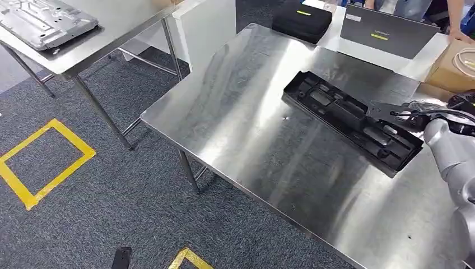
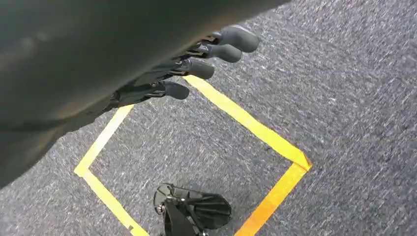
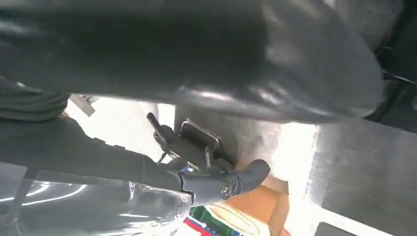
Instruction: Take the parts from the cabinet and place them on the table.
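Note:
A long black moulded plastic part [image 1: 347, 120] lies slantwise over the right side of the steel table [image 1: 252, 129]. My right hand [image 1: 417, 112] grips its near right end. I cannot tell whether the part touches the tabletop. Seen from the right wrist, the same part [image 3: 221, 54] shows only at the upper right edge; the big dark blurred shape is my own hand. In the left wrist view my left hand [image 2: 196, 64] hangs over the carpet, fingers straight and apart, with nothing in it.
A second steel table [image 1: 112, 33] at the back left carries a grey metal plate [image 1: 45, 22]. Behind the near table are a black case [image 1: 302, 21], a dark laptop [image 1: 386, 33], a cardboard box [image 1: 453, 67] and a person's arm [image 1: 456, 22]. Yellow tape squares [image 1: 45, 162] mark the carpet.

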`<state>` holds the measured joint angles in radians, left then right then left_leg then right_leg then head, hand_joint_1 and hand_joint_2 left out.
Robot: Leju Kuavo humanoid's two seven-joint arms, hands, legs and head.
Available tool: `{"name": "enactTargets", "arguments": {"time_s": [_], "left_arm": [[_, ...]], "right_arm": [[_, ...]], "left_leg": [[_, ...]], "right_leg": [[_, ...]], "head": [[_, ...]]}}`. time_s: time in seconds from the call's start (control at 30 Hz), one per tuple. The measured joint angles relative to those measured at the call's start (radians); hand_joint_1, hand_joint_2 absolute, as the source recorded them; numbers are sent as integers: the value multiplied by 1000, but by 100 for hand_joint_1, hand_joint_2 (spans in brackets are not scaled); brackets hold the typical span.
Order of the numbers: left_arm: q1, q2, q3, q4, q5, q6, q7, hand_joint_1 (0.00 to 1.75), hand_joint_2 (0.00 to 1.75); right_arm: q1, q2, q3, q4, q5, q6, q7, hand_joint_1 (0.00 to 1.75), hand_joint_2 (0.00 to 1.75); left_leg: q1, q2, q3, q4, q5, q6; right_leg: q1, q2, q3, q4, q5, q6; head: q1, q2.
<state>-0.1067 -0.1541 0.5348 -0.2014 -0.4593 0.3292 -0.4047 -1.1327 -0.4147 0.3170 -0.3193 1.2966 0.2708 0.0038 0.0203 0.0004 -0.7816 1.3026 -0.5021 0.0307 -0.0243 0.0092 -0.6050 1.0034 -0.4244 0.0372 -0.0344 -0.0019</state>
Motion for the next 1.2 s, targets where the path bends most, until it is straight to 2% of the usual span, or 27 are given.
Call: {"name": "enactTargets", "arguments": {"time_s": [0.07, 0.1, 0.13, 0.23, 0.27, 0.3, 0.33, 0.4, 0.43, 0.47, 0.5, 0.53, 0.6, 0.63, 0.67, 0.73, 0.8, 0.83, 0.87, 0.93, 0.97, 1.0, 1.03, 1.1, 1.13, 1.17, 1.2], "left_arm": [[0, 0, 2, 0, 0, 0, -1, 0, 0], [0, 1, 4, 0, 1, 0, -2, 0, 0], [-1, 4, 5, 0, 2, 0, -2, 0, 0], [0, 3, 6, 0, 3, -1, -7, 0, 0], [-1, 3, 6, 0, 3, -1, -7, 0, 0], [-1, 2, 6, 0, 3, -1, -7, 0, 0], [-2, 2, 6, 0, 3, -2, -9, 0, 0], [-1, 2, 6, 0, 3, -4, -9, 0, 0], [-1, 0, 6, 0, 3, -4, -9, 0, 0], [0, -1, 6, 0, 3, -4, -9, 0, 0], [0, -2, 6, 0, 3, -4, -9, 0, 0], [0, -2, 6, 0, 3, -4, -9, 0, 0], [-1, -2, 6, 0, 3, -3, -9, 0, 0], [-1, -2, 6, 0, 3, -3, -9, 0, 0], [-1, -2, 7, 0, 1, -2, -9, 0, 0], [0, -2, 7, 0, 1, -2, -9, 0, 0], [0, -1, 7, 0, 1, -2, -8, 0, 0], [1, -3, 7, 0, 0, -2, -8, 0, 0], [0, -3, 7, 0, 0, -2, -8, 0, 0], [1, -3, 7, 0, -2, -2, -8, 0, 0], [1, -3, 7, 0, -2, -2, -8, 0, 0], [1, -3, 7, 0, -2, -2, -8, 0, 0], [1, -3, 7, 0, -2, -2, -8, 0, 0], [0, -3, 7, 0, -4, -2, -8, 0, 0], [-2, -3, 7, 0, -6, -2, -7, 0, 0], [-2, -3, 7, 0, -10, -2, -7, 0, 0], [-2, -3, 7, 0, -11, -1, -6, 0, 0]], "right_arm": [[-5, 4, 0, 0, 2, 0, 0, 0, 0], [-7, 6, 0, 0, 2, 0, 1, 0, 0], [-10, 8, 0, 0, 3, 0, 1, 0, 0], [-12, 13, 0, 0, 5, 0, 3, 0, 0], [-13, 15, 0, -1, 5, 0, 3, 0, 0], [-14, 12, 0, -1, 5, -1, 4, 0, 0], [-20, 8, 0, -1, 5, -1, 4, 0, 0], [-21, 8, 0, 0, 5, -1, 5, 0, 0], [-17, 8, 0, 2, 5, 0, 5, 0, 0], [-14, 8, 0, 3, 5, 0, 5, 0, 0], [-12, 8, 1, 4, 5, 0, 5, 0, 0], [-13, 8, 1, 4, 5, -1, 5, 0, 0], [-17, 8, 1, 4, 5, -1, 6, 0, 0], [-18, 8, 1, 4, 5, -1, 6, 0, 0], [-20, 9, 1, 4, 5, -2, 6, 0, 0], [-19, 8, 1, 4, 5, -3, 7, 0, 0], [-20, 10, 1, 4, 5, -4, 7, 0, 0], [-19, 9, 1, 4, 5, -6, 7, 0, 0], [-19, 10, 1, 4, 5, -6, 7, 0, 0], [-19, 12, 2, 5, 5, -9, 7, 0, 0], [-18, 12, 3, 5, 5, -9, 7, 0, 0], [-17, 12, 3, 5, 5, -10, 7, 0, 0], [-17, 13, 3, 5, 5, -10, 8, 0, 0], [-17, 12, 3, 5, 5, -15, 10, 0, 0], [-17, 12, 3, 5, 5, -18, 11, 0, 0], [-18, 10, 3, 5, 5, -19, 14, 0, 0], [-17, 11, 3, 5, 4, -20, 14, 0, 0]], "left_leg": [[-15, -2, 80, -164, 85, 33], [-27, -5, 122, -246, 111, 54], [-31, 8, 133, -254, 99, 63], [-41, 8, 135, -266, 104, 65], [-40, 9, 146, -287, 113, 68], [-29, 11, 158, -310, 126, 58], [-30, 9, 160, -317, 130, 62], [-32, 6, 155, -317, 132, 63], [-33, 5, 153, -316, 133, 62], [-33, 5, 152, -315, 134, 61], [-33, 4, 151, -315, 135, 59], [-32, 3, 151, -314, 135, 57], [-32, 1, 148, -305, 133, 49], [-37, 1, 144, -301, 130, 42], [-39, 1, 140, -295, 131, 36], [-39, 0, 136, -297, 133, 28], [-32, 2, 118, -268, 125, 18], [-33, -2, 107, -223, 89, 8], [-26, -2, 83, -159, 45, 0], [-16, -2, 23, -6, -34, -11], [-12, -2, 10, 32, -45, -15], [-8, -2, 20, 21, -34, -17], [-4, -1, 51, -31, -5, -17], [1, -2, 162, -226, 78, -10], [-1, -5, 187, -269, 68, -8], [-7, -5, 179, -272, 76, -5], [-9, -5, 176, -268, 77, -3]], "right_leg": [[9, 1, 5, -1, -2, -4], [9, 1, 8, -2, -3, -5], [17, 1, 8, -5, -3, -4], [10, -4, 12, -13, -1, 0], [18, -6, 16, -20, 0, 3], [18, -10, 8, -6, -10, 2], [17, -8, -14, 34, -37, -3], [14, -8, -85, 186, -100, -10], [11, -8, -121, 258, -124, -7], [11, -9, -137, 290, -127, 1], [7, -9, -125, 265, -112, 12], [3, -9, -92, 201, -83, 24], [-6, -12, 15, 4, -16, 45], [-4, -14, 18, -14, -20, 33], [5, -9, 24, -20, -9, 19], [5, -9, 21, -18, -7, 5], [-12, -9, 22, -21, 1, -8], [-12, -9, 23, -21, 2, -18], [-9, -9, 23, -21, 3, -22], [-7, -9, 21, -21, 4, -23], [-7, -9, 21, -19, 5, -22], [-7, -9, 20, -19, 7, -24], [-8, -9, 20, -17, 7, -24], [-8, -8, 22, -17, 7, -23], [-5, -8, 19, -17, 9, -19], [2, -9, 14, -16, 13, -13], [-1, -9, 10, -17, 17, -6]], "head": [[0, 0], [0, 0], [3, 0], [-3, 0], [-3, 0], [0, 0], [3, 0], [4, 0], [3, 0], [4, 0], [3, 0], [3, 0], [4, 0], [2, 0], [2, 0], [-3, 0], [0, 0], [-5, 0], [-5, 0], [-5, 0], [-5, 0], [-5, 0], [-5, 0], [-5, 0], [-4, 0], [-3, 0], [-6, 0]]}}
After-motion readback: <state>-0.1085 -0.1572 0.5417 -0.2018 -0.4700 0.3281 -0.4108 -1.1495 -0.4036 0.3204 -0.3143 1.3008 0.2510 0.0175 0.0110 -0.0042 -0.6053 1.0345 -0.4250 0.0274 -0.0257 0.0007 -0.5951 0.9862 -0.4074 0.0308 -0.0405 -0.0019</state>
